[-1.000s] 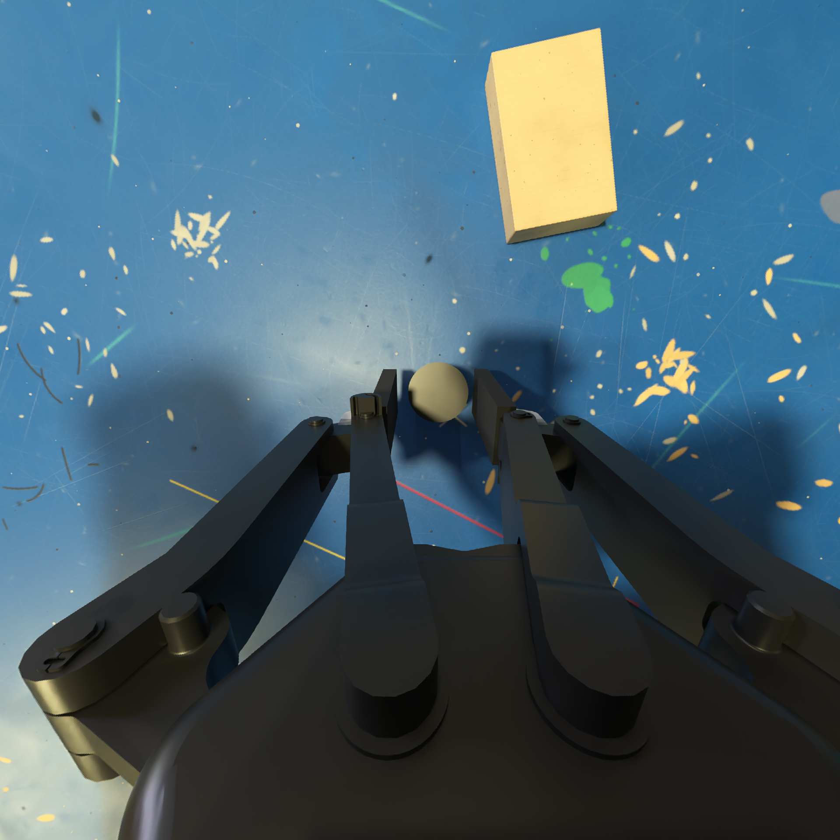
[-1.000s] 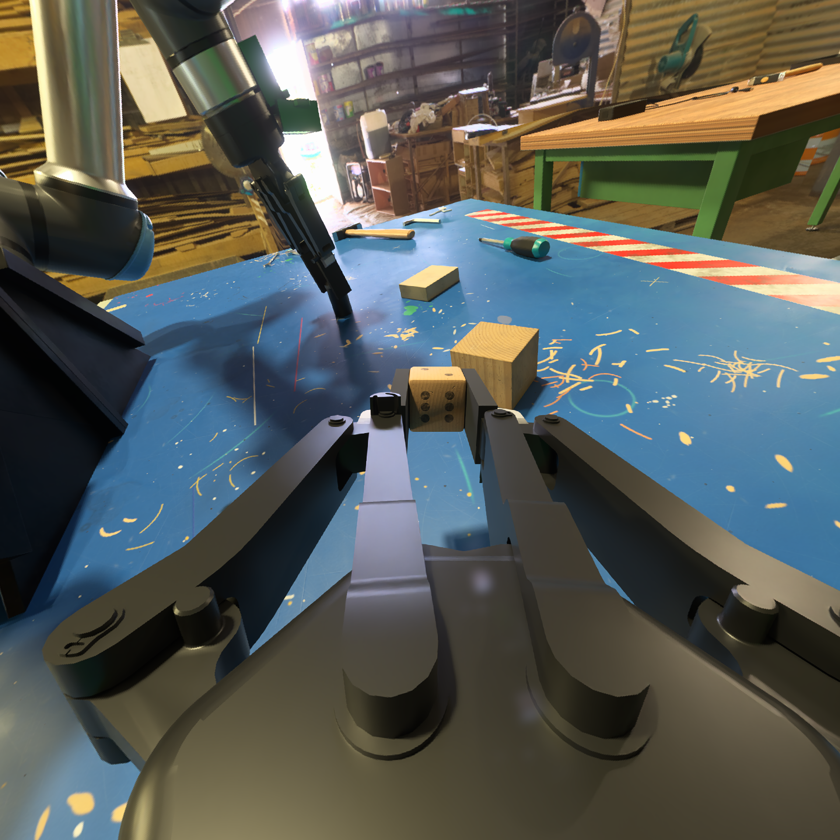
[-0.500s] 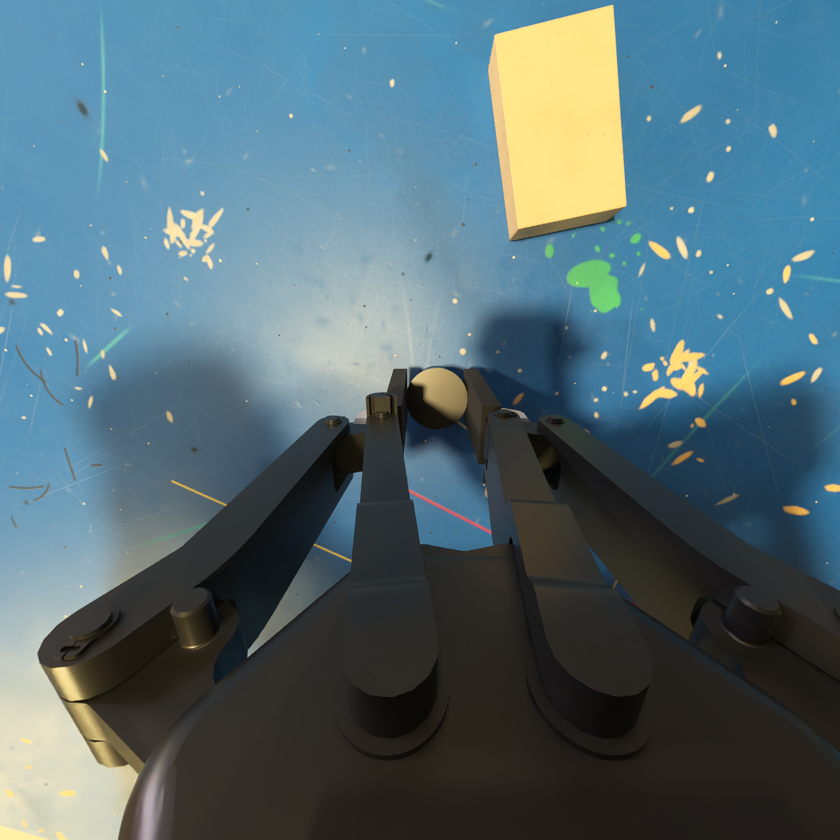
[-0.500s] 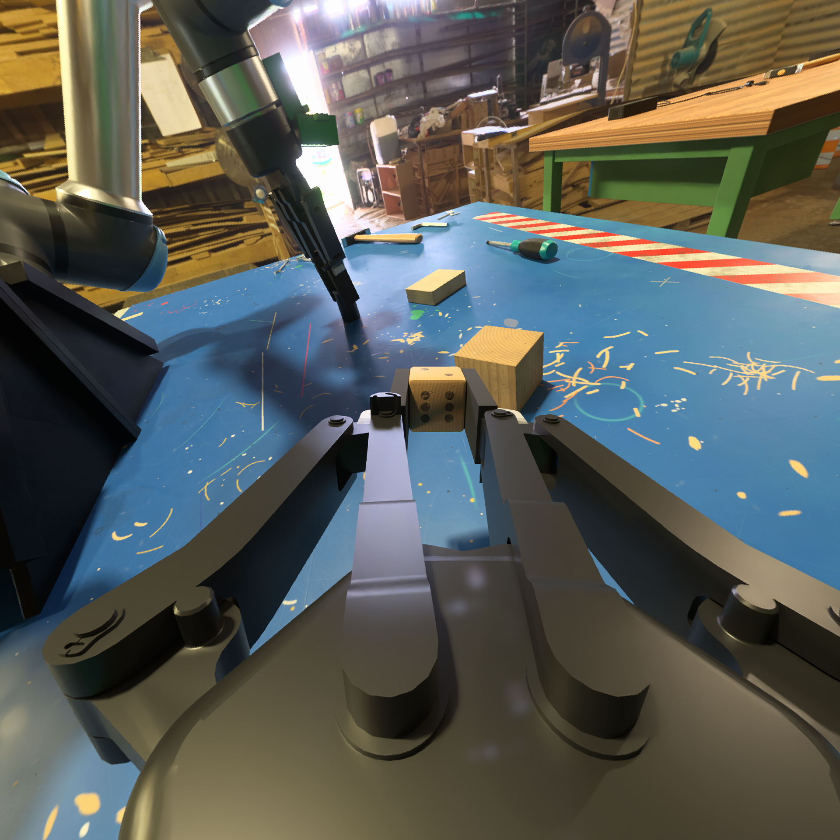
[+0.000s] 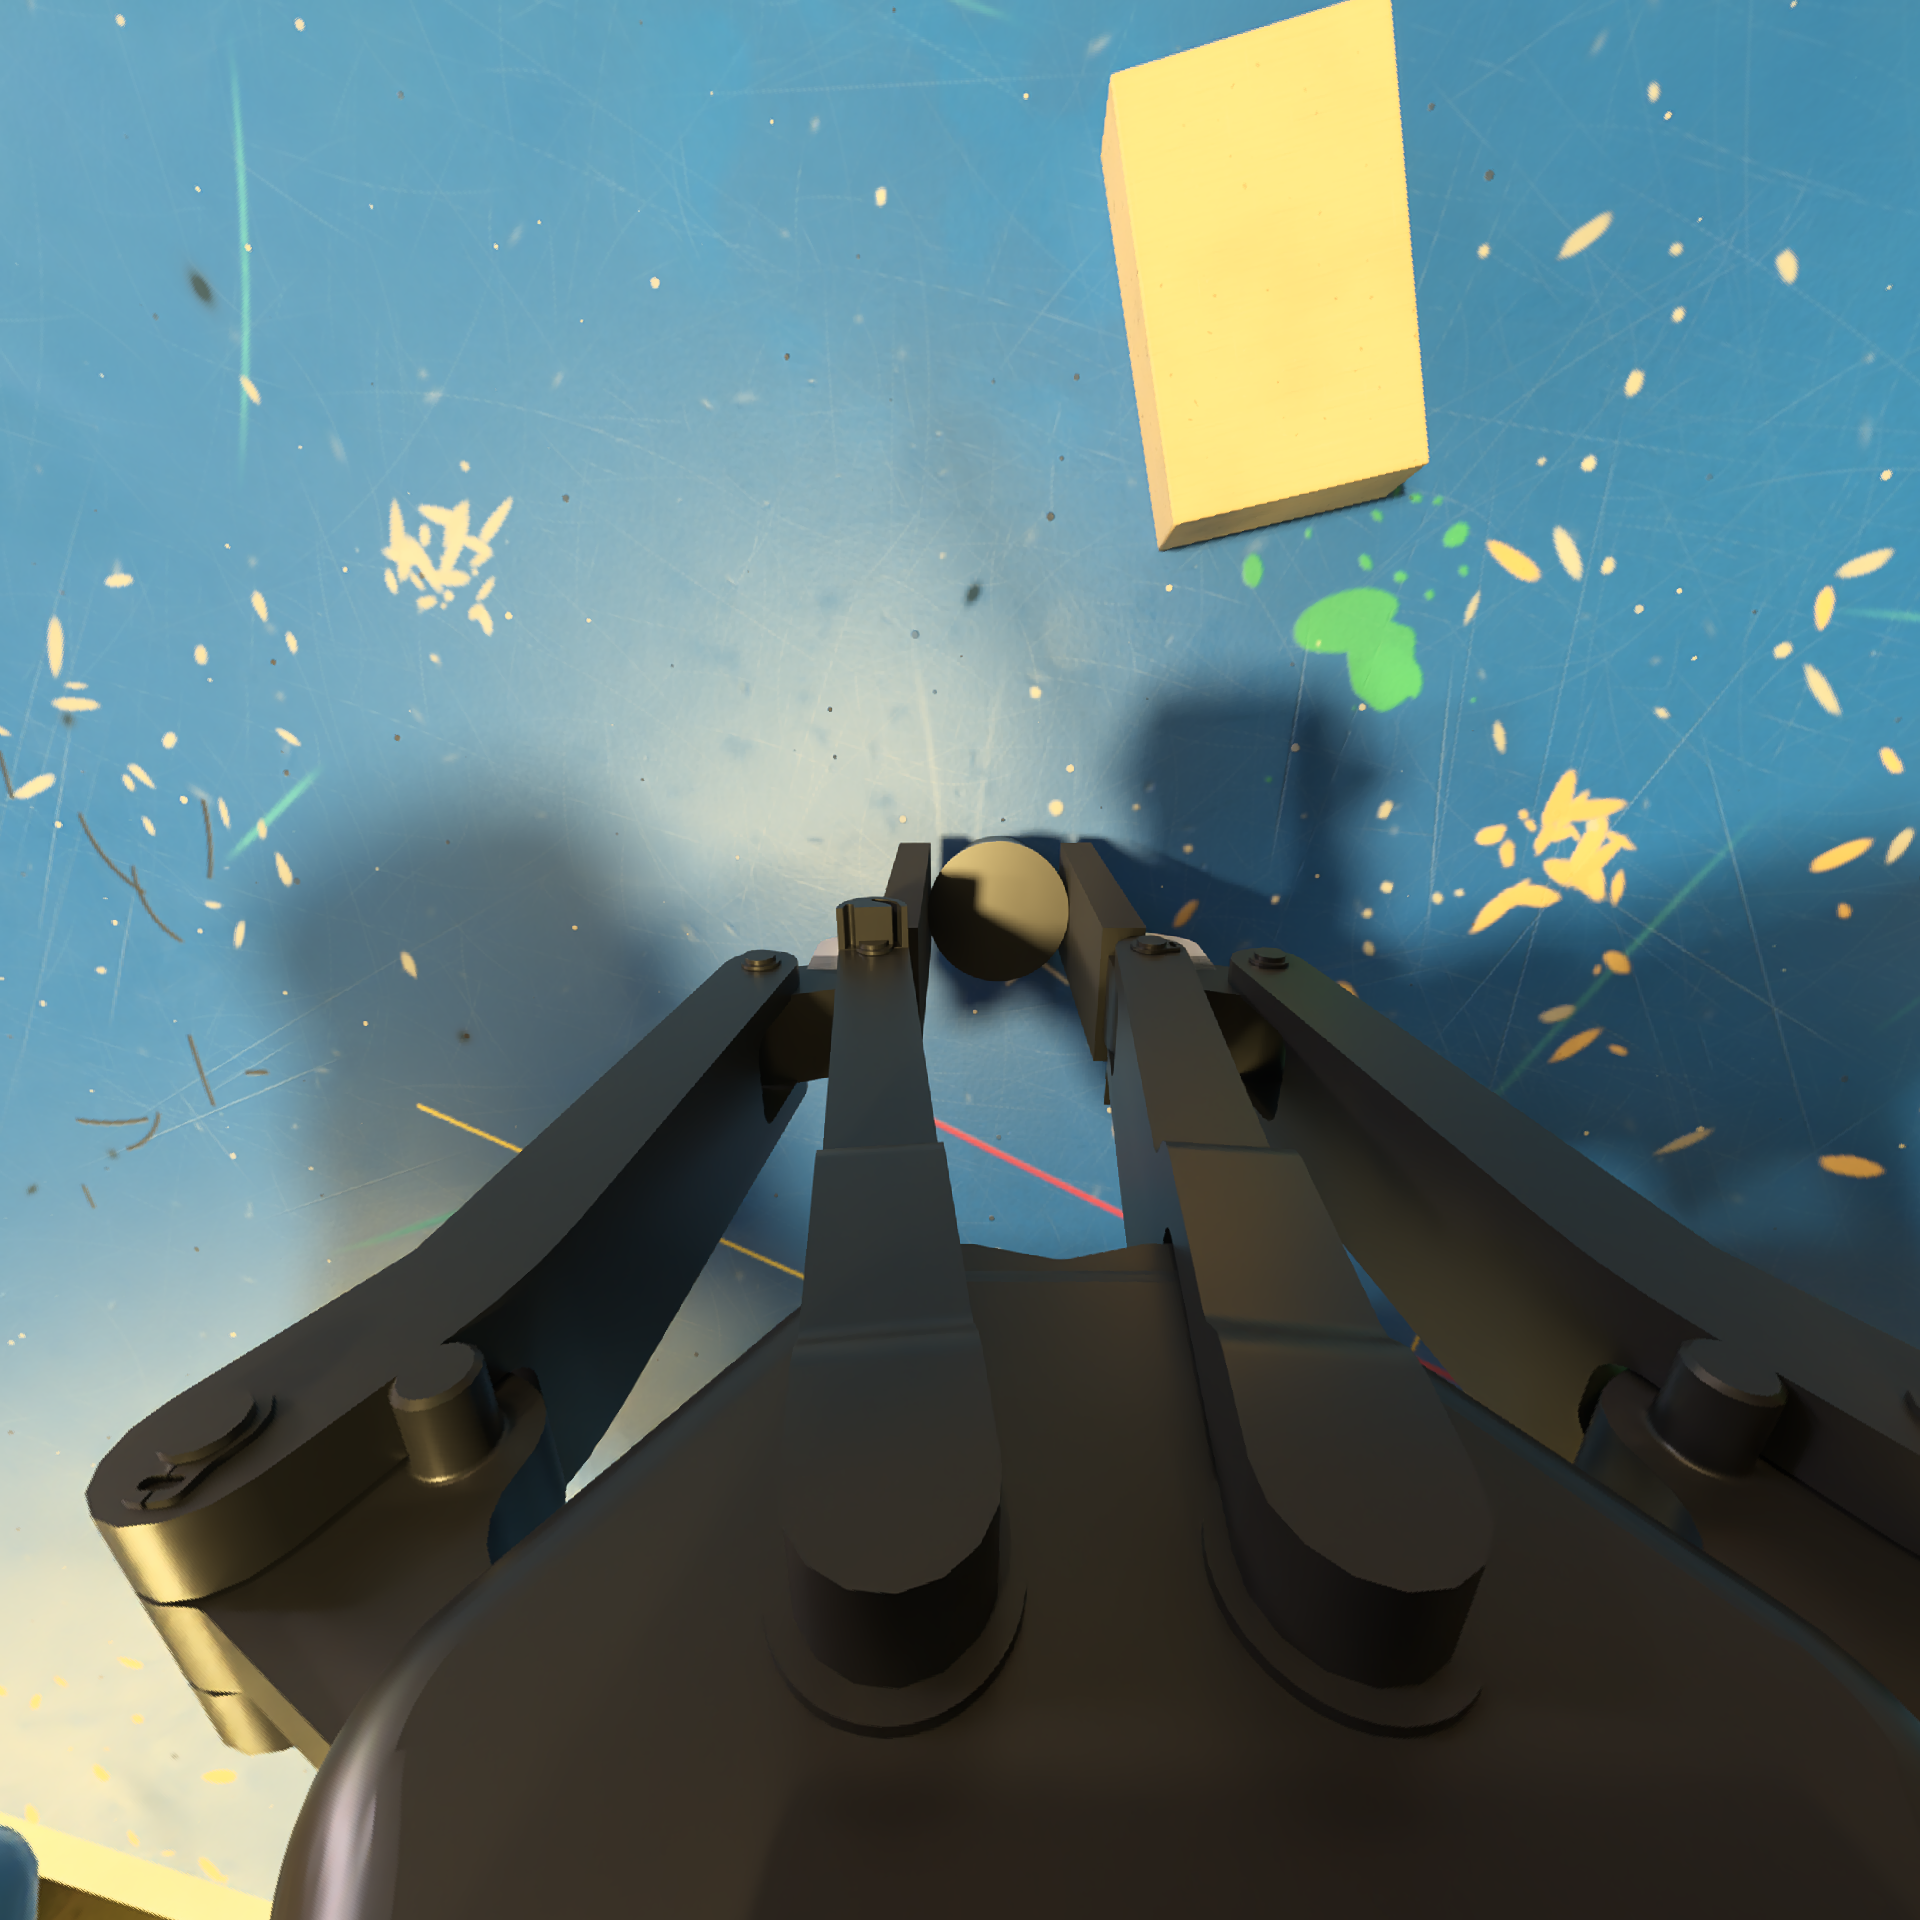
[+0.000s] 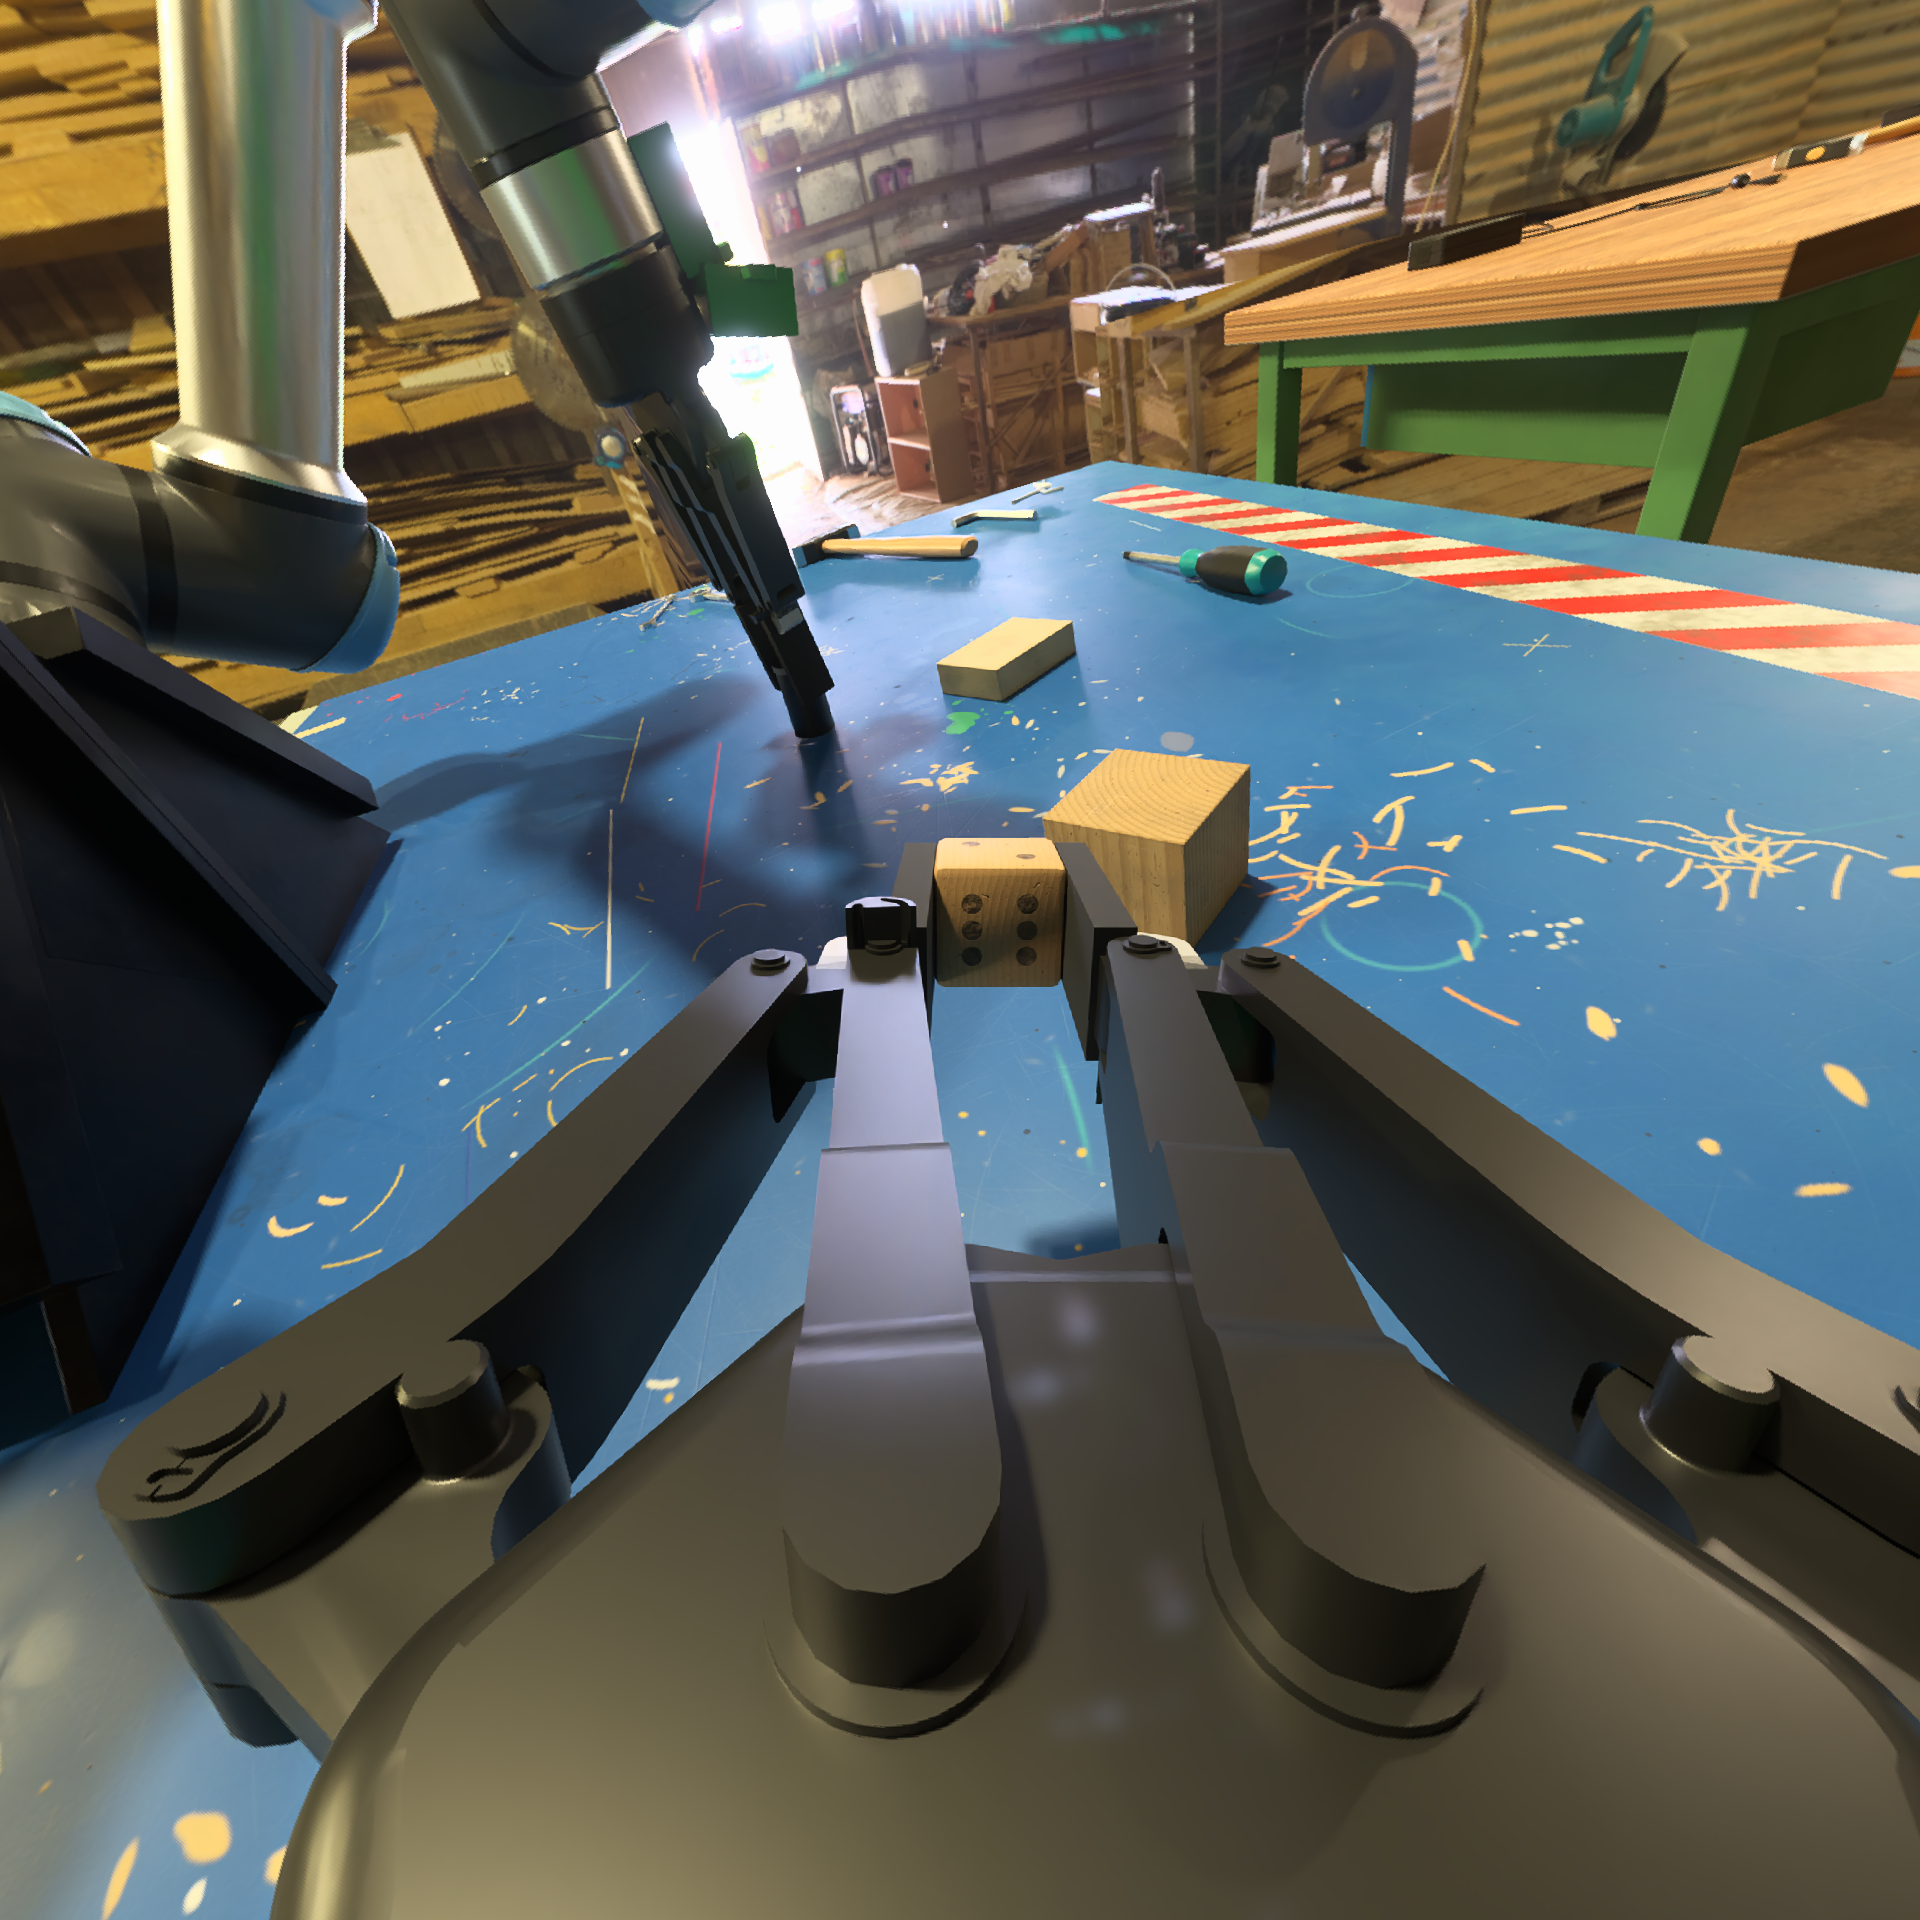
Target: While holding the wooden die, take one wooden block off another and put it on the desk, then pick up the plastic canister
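Left tool (image 5: 997, 906) first: clenched on the small round beige plastic canister (image 5: 1000, 920), a dark finger (image 5: 912, 883) pressed to either side. A second ago stood parted, with a gap of blue showing on each flank of the round top; half a second ago closed in; now grasping with no gap left. Means, by judgement, that the grip for the last step is made and only the raise off the scuffed blue worktop (image 5: 623, 416) remains. Cannot tell from either view whether lifted clear yet: framing around the tool barely altered, shadow close beneath.

Canister sits dead centre between the fingertips, seen end-on from above, upright so far as can be told. Seen from the right wrist view only as a dark stub at the tip of the far tool, low against the worktop.

Outward from there: pale flat rectangular wooden block (image 5: 1268, 270) lying alone ahead and to the right of the tool, well apart, beyond a green paint splash (image 5: 1361, 644). Suggests the unstacking is already done.

Farther still, right tool (image 6: 997, 906) clamped on the light wooden die with dark pips (image 6: 1000, 925), held above the worktop as required. Just behind it, resting on the worktop, the chunky wooden cube (image 6: 1153, 831), nothing on top.
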Robot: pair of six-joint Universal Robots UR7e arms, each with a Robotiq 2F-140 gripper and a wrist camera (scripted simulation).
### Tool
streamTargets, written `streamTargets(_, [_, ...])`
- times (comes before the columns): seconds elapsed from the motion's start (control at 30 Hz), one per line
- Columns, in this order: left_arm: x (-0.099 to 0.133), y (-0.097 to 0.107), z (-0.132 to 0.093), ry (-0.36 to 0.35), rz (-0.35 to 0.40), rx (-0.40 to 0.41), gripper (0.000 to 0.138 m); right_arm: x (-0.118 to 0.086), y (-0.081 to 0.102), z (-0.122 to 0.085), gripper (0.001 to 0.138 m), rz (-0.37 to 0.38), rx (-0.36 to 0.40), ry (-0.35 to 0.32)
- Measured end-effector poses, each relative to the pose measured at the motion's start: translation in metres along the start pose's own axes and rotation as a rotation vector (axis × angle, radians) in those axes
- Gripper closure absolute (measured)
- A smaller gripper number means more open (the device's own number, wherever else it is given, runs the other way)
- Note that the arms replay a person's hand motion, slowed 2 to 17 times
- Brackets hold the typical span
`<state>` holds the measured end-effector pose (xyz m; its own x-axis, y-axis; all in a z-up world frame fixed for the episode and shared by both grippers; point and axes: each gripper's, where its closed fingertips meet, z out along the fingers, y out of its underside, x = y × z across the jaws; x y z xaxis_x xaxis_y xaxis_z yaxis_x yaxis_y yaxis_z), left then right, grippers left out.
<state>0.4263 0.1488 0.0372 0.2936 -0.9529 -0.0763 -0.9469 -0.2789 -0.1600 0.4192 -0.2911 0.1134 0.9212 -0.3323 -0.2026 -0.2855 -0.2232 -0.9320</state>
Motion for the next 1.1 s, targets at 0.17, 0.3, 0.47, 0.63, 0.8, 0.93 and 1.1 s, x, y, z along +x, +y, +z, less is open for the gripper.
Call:
streamTargets(0.17, [0.002,0.000,0.000,0.001,0.011,0.003,0.105,0.001,-0.001,0.001,0.109,-0.002,0.000,0.000])
streamTargets(0.3, [0.005,0.001,-0.001,0.006,0.020,0.010,0.105,0.001,-0.001,0.001,0.109,-0.002,-0.001,0.000])
streamTargets(0.47, [0.007,0.002,-0.004,0.009,0.035,0.025,0.105,0.001,-0.001,0.002,0.109,-0.001,-0.003,0.000])
streamTargets(0.63, [0.008,0.003,-0.009,0.006,0.056,0.051,0.105,0.002,-0.001,0.002,0.109,0.000,-0.004,0.001])
streamTargets(0.8, [0.011,0.004,-0.018,0.005,0.080,0.087,0.105,0.002,-0.001,0.002,0.109,0.002,-0.004,0.004])
streamTargets(0.93, [0.014,0.005,-0.027,0.013,0.101,0.120,0.105,0.003,0.000,0.003,0.109,0.003,-0.005,0.008])
streamTargets(1.1, [0.019,0.007,-0.041,0.028,0.131,0.163,0.105,0.004,0.000,0.003,0.109,0.004,-0.006,0.014])
